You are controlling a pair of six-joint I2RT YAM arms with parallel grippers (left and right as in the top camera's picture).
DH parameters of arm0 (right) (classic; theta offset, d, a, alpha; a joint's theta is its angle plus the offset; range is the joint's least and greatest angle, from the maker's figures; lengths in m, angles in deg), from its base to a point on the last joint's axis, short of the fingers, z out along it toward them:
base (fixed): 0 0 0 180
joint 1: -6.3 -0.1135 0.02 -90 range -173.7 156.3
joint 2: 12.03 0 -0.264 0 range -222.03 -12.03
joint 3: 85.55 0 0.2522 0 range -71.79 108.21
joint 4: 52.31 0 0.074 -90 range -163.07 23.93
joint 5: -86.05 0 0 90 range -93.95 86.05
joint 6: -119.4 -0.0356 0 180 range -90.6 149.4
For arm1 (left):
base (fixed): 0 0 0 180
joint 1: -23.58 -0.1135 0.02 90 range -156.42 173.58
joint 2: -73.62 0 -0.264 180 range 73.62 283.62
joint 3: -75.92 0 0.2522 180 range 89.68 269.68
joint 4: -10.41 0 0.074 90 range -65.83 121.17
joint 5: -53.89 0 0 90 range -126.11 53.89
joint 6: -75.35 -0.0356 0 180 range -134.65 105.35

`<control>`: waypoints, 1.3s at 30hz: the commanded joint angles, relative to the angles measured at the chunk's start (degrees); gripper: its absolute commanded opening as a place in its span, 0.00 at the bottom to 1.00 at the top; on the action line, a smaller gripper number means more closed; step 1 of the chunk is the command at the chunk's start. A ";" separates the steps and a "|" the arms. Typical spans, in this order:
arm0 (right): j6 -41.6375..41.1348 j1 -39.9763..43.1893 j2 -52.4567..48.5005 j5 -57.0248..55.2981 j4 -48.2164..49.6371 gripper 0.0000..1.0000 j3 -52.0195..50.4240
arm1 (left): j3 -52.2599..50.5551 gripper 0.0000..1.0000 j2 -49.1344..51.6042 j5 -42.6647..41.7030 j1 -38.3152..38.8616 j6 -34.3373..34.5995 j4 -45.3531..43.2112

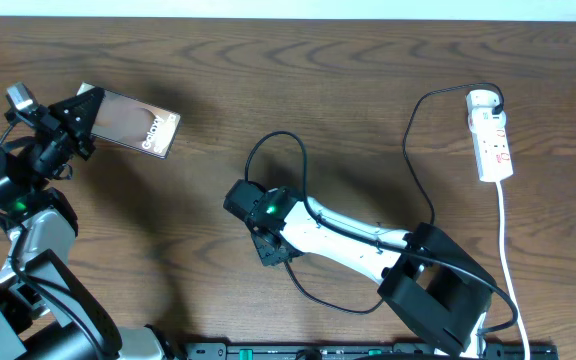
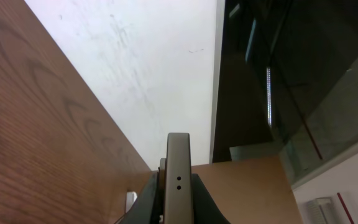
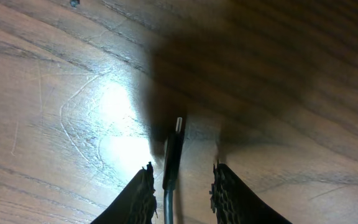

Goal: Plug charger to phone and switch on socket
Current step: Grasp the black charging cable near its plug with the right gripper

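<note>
The phone [image 1: 138,122], a dark slab with "Galaxy" lettering, is at the far left, held by its left end in my shut left gripper [image 1: 84,108]. In the left wrist view the phone's thin edge [image 2: 179,155] stands between the fingers [image 2: 179,190]. The charger, a thin black cable [image 1: 306,170], loops over the table's middle. Its plug tip [image 3: 174,152] lies on the wood between the open fingers of my right gripper [image 3: 183,169], which do not touch it. That gripper [image 1: 266,240] is at the table's centre. The white socket [image 1: 492,140] lies at the far right.
A white plug [image 1: 482,100] sits at the socket's far end. The white cord [image 1: 504,250] runs from the strip down toward the front right edge, past the right arm's base [image 1: 438,290]. Black cable loops around that arm.
</note>
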 commanded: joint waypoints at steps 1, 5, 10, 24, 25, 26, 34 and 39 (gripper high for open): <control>0.74 0.26 -0.48 -0.04 0.24 0.31 0.02 | 0.98 0.07 -0.92 -0.79 0.02 -0.52 -0.55; 0.74 0.26 -0.66 -0.04 0.35 0.30 0.02 | 0.98 0.07 -0.92 -0.76 0.02 -0.52 -0.55; 1.22 0.26 -2.21 1.40 0.68 0.22 0.24 | 0.98 0.07 -0.90 -0.79 0.02 -0.68 -0.55; 1.62 0.26 -2.29 1.33 0.50 0.20 0.83 | 0.96 0.07 -0.90 -0.81 0.02 -1.68 -0.35; 1.62 0.26 -2.29 1.31 0.57 0.20 0.83 | 0.98 0.07 -0.90 -0.83 0.02 -1.86 -0.35; 1.70 0.26 -2.29 1.29 0.66 0.19 0.83 | 0.98 0.07 -0.90 -0.83 0.02 -2.03 -0.35; 2.51 0.26 -2.29 1.31 1.25 0.16 1.01 | 0.96 0.07 -0.90 -0.81 0.02 -2.19 -0.35; 2.69 0.26 -2.29 1.31 1.16 0.11 1.01 | 0.96 0.07 -0.90 -0.81 0.02 -2.27 -0.35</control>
